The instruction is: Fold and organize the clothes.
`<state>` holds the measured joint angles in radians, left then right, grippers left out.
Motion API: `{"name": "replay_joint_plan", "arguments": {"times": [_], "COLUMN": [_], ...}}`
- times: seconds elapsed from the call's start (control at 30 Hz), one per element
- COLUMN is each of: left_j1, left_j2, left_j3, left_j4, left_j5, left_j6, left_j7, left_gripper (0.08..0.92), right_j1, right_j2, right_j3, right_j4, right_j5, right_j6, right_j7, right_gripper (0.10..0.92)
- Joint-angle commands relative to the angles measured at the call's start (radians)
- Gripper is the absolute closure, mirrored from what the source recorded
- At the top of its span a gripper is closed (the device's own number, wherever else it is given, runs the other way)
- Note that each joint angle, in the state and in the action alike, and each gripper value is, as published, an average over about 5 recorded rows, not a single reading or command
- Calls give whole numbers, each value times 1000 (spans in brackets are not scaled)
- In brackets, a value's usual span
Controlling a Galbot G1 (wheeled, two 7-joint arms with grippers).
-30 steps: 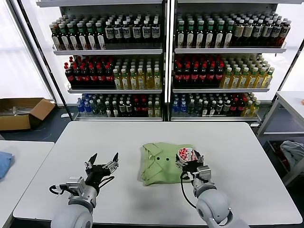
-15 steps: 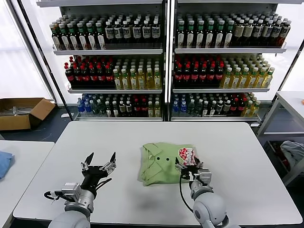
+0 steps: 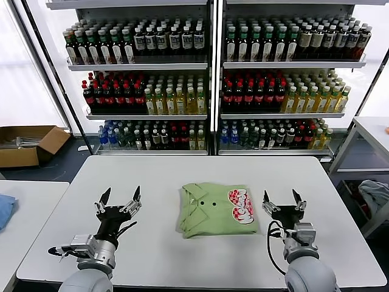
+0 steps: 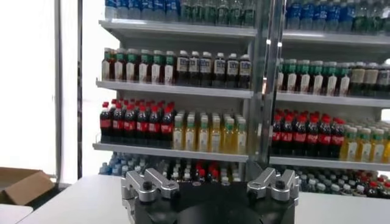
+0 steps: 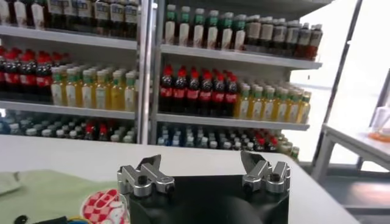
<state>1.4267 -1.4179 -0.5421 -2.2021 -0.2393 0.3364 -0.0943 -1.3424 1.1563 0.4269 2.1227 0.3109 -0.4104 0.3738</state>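
Note:
The light green polo shirt point(image 3: 216, 208) lies folded in a rectangle at the middle of the white table point(image 3: 182, 170), collar to the left and red-and-white chest print point(image 3: 240, 205) at its right edge. A corner of it shows in the right wrist view point(image 5: 55, 195). My right gripper point(image 3: 284, 201) is open and empty, raised just right of the shirt, clear of it. My left gripper point(image 3: 118, 198) is open and empty, raised well left of the shirt. In the wrist views the left gripper point(image 4: 209, 181) and right gripper point(image 5: 203, 170) face the shelves.
Shelves of bottles point(image 3: 206, 79) stand behind the table. A cardboard box point(image 3: 27, 143) sits on the floor at the far left. A side table with a blue cloth point(image 3: 5, 207) is at the left; another table and grey-white cloth point(image 3: 377, 194) at the right.
My right gripper has let go of the shirt's print edge, opened and moved right, off the shirt. My left gripper has drifted a little left and up. The shirt lies flat.

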Motion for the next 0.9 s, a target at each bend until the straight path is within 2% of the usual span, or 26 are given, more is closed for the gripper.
{"name": "replay_joint_plan", "arguments": {"times": [0.03, 0.3, 0.57, 0.9], "left_j1": [10, -5, -3, -7], "left_j2": [0, -5, -1, -2], "left_j3": [-5, -16, -30, -14], "left_j4": [3, 25, 34, 42], "left_j5": [9, 13, 25, 25], "left_j6": [-11, -24, -1, 16], "left_j7": [6, -5, 66, 96], "left_gripper": [177, 177, 177, 177], "right_j1": [-101, -87, -84, -91], "right_j2": [17, 0, 2, 4], "right_j3": [95, 73, 50, 39], "right_j4": [82, 100, 92, 93], "right_j5": [-45, -60, -65, -75], "right_j6": [47, 30, 16, 4], "right_j7": [9, -7, -18, -24], "right_gripper": [203, 203, 203, 203]}}
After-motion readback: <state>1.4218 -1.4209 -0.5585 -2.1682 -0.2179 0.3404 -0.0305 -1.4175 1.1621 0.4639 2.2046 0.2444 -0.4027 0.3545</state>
